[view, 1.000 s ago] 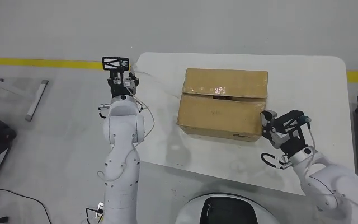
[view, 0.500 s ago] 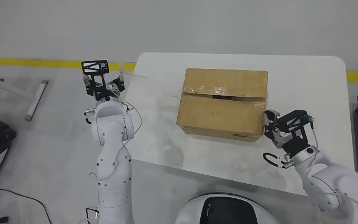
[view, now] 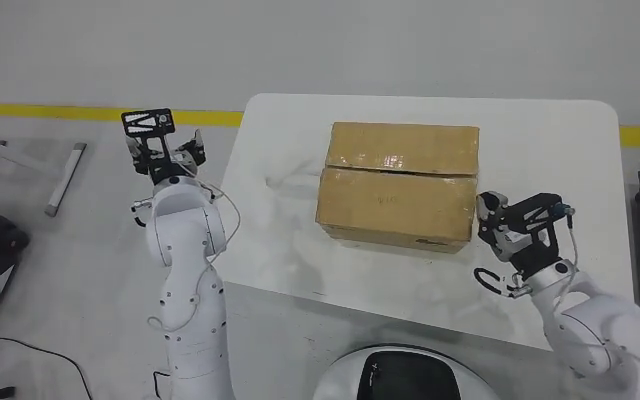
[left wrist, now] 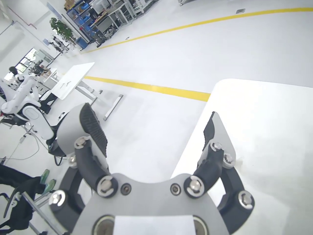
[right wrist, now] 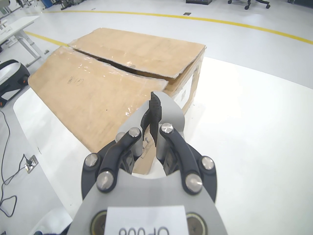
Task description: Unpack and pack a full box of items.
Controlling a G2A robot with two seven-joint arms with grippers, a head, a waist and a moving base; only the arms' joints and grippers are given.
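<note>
Your left arm (view: 185, 235) stands extended straight ahead on its own side, the left gripper (left wrist: 149, 117) at its end with jaws spread wide apart, while your right arm (view: 585, 330) sits bent and low, its right gripper (right wrist: 154, 108) angled inward, jaws pressed together pad to pad.

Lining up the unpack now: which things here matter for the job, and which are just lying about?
Job: cardboard box, flaps down; white table under it; left hand, open; right hand, shut, by the box's corner.
Lying about: yellow floor line; grey bar on the floor; second table.
</note>
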